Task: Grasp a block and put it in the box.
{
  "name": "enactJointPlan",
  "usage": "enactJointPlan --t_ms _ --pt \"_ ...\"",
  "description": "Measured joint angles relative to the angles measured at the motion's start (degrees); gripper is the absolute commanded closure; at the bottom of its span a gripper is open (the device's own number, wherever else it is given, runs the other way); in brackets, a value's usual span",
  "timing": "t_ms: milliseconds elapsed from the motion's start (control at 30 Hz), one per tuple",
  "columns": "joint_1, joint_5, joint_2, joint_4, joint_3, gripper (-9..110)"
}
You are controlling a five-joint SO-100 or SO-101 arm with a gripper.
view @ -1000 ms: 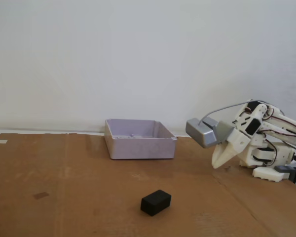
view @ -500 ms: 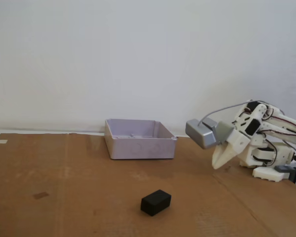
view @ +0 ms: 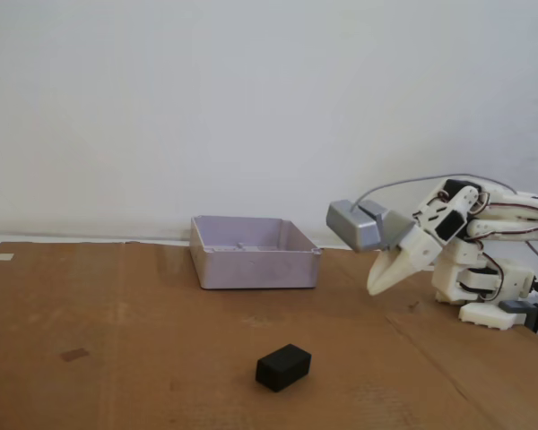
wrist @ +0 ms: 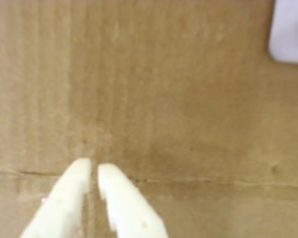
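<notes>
A small black block [view: 283,367] lies on the brown cardboard in the fixed view, in front of the box. The grey open box [view: 253,253] stands behind it, near the wall. My white gripper [view: 375,288] hangs above the cardboard to the right of the box, pointing down and left, roughly toward the block. In the wrist view my gripper [wrist: 95,167] has its tips almost touching, with nothing between them. A pale corner of the box [wrist: 290,32] shows at the top right of the wrist view. The block is out of the wrist view.
The arm's base [view: 484,287] sits at the right edge of the cardboard [view: 117,358], with cables behind it. A white wall stands behind the table. A fold line [wrist: 213,182] crosses the cardboard in the wrist view.
</notes>
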State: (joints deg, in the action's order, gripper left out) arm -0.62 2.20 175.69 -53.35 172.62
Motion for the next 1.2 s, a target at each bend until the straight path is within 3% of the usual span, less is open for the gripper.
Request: enactJointPlan --t_ms 1200 --pt "8.96 0.00 -47.46 0.18 -40.43 101"
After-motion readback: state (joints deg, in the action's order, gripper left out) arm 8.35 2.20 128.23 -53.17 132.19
